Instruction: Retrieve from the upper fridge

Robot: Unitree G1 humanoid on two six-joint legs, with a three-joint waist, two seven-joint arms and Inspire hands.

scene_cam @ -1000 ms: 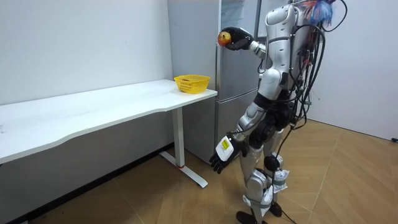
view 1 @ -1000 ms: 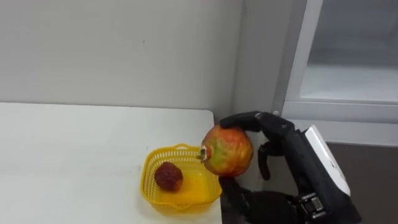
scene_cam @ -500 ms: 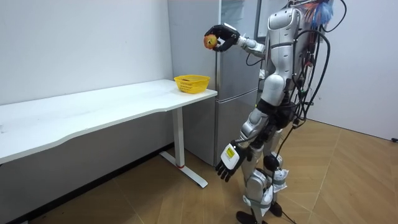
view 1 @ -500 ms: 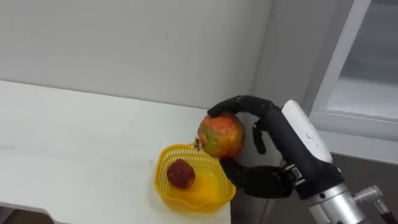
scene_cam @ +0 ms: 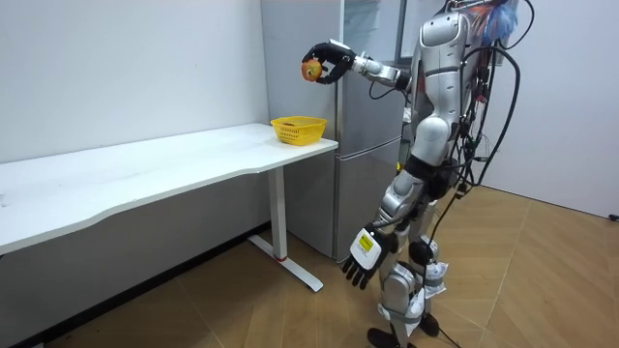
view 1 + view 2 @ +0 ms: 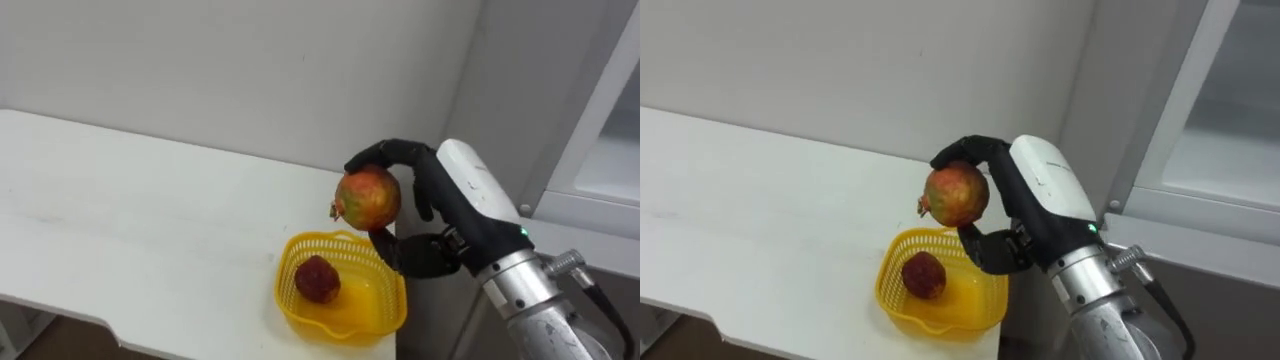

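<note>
Fridge: The grey fridge (image 5: 363,164) stands at the right end of the bench, and your robot stands in front of it, turned towards the bench.
Bench: The long white bench (image 6: 120,210) runs off to the left, with the basket at its right end.
Basket: The yellow basket (image 6: 390,305) sits near the bench's right corner, close to the near edge and to the gap beside the fridge.
Right hand: The right hand (image 6: 440,200) is raised over the bench, clamped on the task's fruit, with fingers curled over the top and the thumb beneath.
Left hand: The left hand (image 5: 361,259) hangs low beside the thigh, its fingers loose and spread, holding nothing.
Task's fruit: The red-and-yellow fruit (image 6: 368,197) is in the air above the basket's far right rim, clear of it.
Other fruit: A dark red fruit (image 6: 317,279) lies in the basket's left half.
Stage: You appear to be carrying the fruit over, with the release yet to come.
Risk: If you let go from this height, the fruit could strike the rim or the dark red fruit and bounce out. It could also tip the light basket off the corner. Lower it and centre it first.
</note>
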